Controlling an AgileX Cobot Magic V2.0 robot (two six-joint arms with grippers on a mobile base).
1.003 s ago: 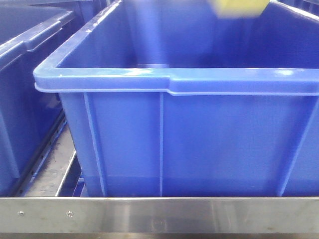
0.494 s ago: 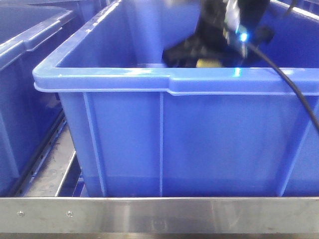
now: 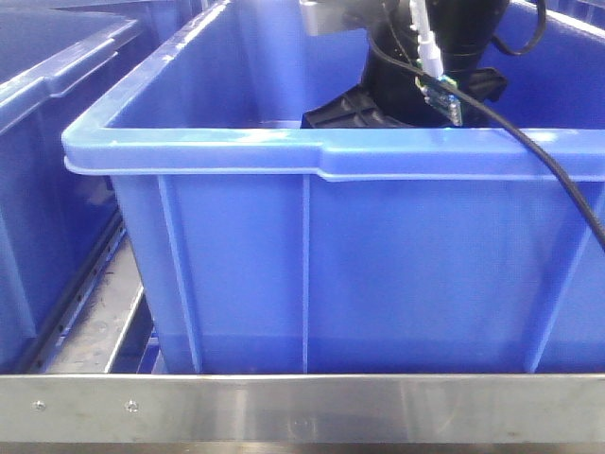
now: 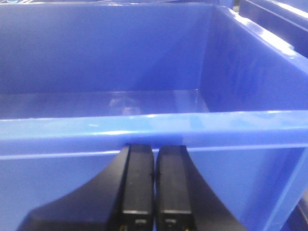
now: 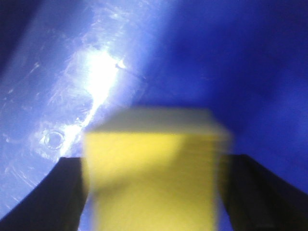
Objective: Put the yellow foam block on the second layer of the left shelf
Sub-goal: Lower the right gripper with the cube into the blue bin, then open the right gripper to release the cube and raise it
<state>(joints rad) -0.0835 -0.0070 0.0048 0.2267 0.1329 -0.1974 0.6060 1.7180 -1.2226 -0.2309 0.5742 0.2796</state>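
Squarely upright, the yellow foam block [image 5: 154, 168] sits clamped in the right claw [image 5: 153, 192].

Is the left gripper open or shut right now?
Shut. In the left wrist view the left gripper has its two fingers pressed together, nothing between them, outside the blue bin.

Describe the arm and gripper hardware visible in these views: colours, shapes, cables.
Left gripper: two flat matte-black rectangular fingers side by side, flaring into a black body. Right gripper: black fingers at each frame edge, blurred. From the front view, the right arm is black with a silver-grey bracket, a small green circuit board with a white connector, and a thick black cable trailing over the bin rim.
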